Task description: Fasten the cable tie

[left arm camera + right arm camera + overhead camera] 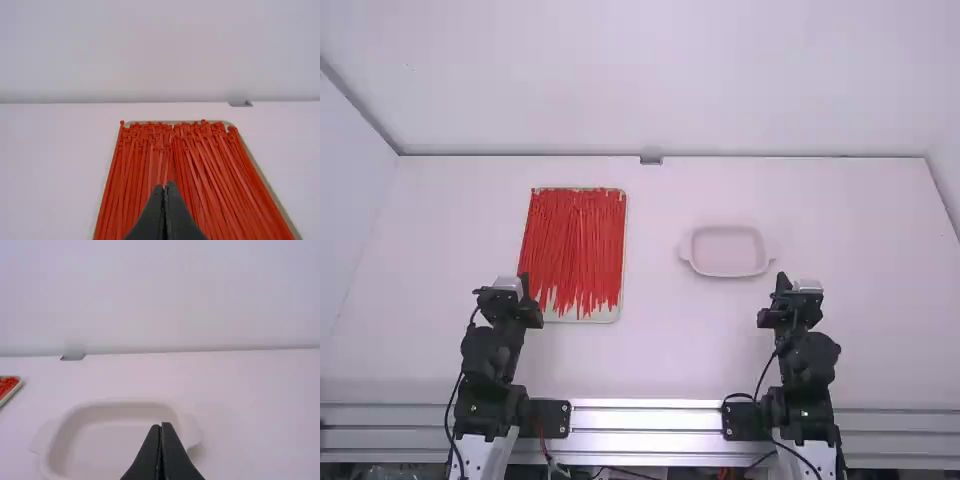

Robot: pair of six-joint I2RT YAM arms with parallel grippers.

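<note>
- The left pincer sits at the near left of the bench. Its 2 fingers are pressed together with nothing between them, and it points along the near end of the cable ties.
- The cable ties, a dense red bundle, lie side by side on a flat tray left of the middle. Their heads line up at the far end and their tails run toward the near edge. None lies apart from the rest, so I judge the step in hand to be picking out 1 tie.
- To do that well, the left pincer should part its fingers only narrowly. It should come down on a tail at the ragged near end or at the bundle's side, where straps splay, so that only 1 is caught. A slow lift would let any neighbours drop away. Gripping close to the tail would leave the head free for the other arm.
- A white dish stands right of the middle, well apart from the tray. It is probably where the fastened tie goes.
- The right pincer sits at the near right, just short of the dish, with its fingers together and holding nothing. Threading will call for it to steady the head while the tail is lined up squarely with the slot — a slight skew would likely make the tail miss.
</note>
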